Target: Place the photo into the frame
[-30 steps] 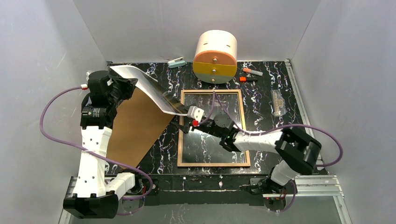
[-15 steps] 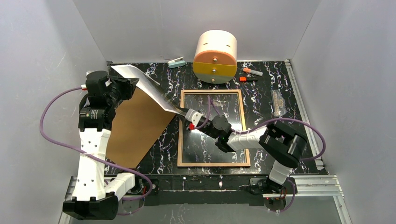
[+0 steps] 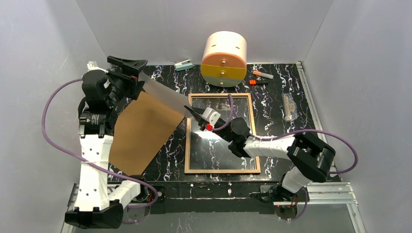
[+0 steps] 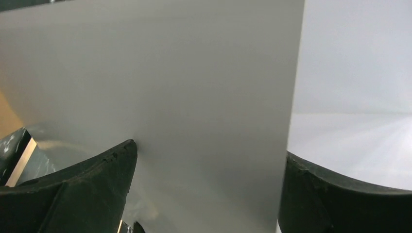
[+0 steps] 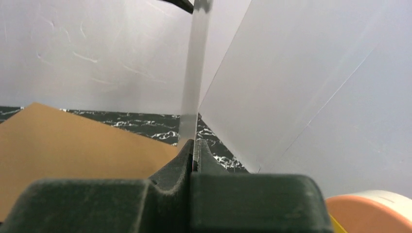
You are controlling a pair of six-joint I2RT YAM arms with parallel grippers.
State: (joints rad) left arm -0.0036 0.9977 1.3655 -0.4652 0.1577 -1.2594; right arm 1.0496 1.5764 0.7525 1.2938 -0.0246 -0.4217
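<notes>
Now our right pincer point(image 5: 195, 151) is clamped shut on the photo point(image 3: 163, 95), which hangs tilted above the board point(image 3: 141, 131), just left of the frame point(image 3: 221, 171). Our left pincer point(image 4: 209, 184) gapes wide, holding nothing. We should swing the sheet right slowly, levelling it over the frame without creasing.

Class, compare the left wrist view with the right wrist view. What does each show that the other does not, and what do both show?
Left wrist only: the left claw open, with the broad pale face of the photo filling the space between its fingers. Right wrist only: the right claw shut on the photo, seen nearly edge-on, plus the brown board and a peach round box. Both: the photo and a bit of the black marbled table.
</notes>
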